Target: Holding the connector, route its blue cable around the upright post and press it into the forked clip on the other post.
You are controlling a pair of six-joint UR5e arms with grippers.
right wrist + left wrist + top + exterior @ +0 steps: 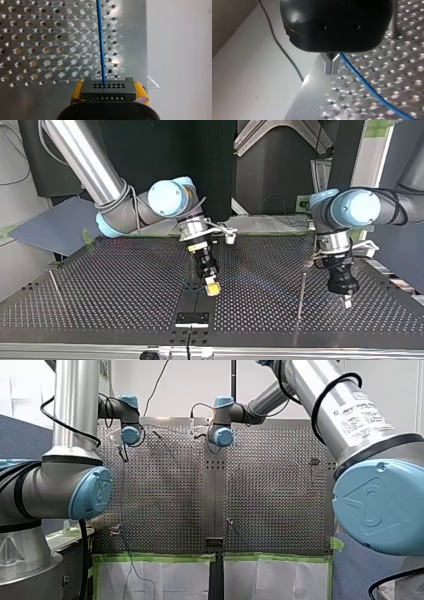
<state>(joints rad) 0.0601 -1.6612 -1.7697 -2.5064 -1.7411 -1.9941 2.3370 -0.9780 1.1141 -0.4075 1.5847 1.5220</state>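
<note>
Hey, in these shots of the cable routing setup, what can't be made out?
1. Forked clip: in the top view, the right post and left post are too small to show which carries a fork.
2. Blue cable: from the connector it runs off the right wrist view's edge; in the top view it is mostly too thin to trace.
3. Cable's other end: in the left wrist view, my left gripper's black body covers it.

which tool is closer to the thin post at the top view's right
Left. My left tool hangs just beside the post; my right tool, holding the connector, is farther off at the post's other side.
</note>
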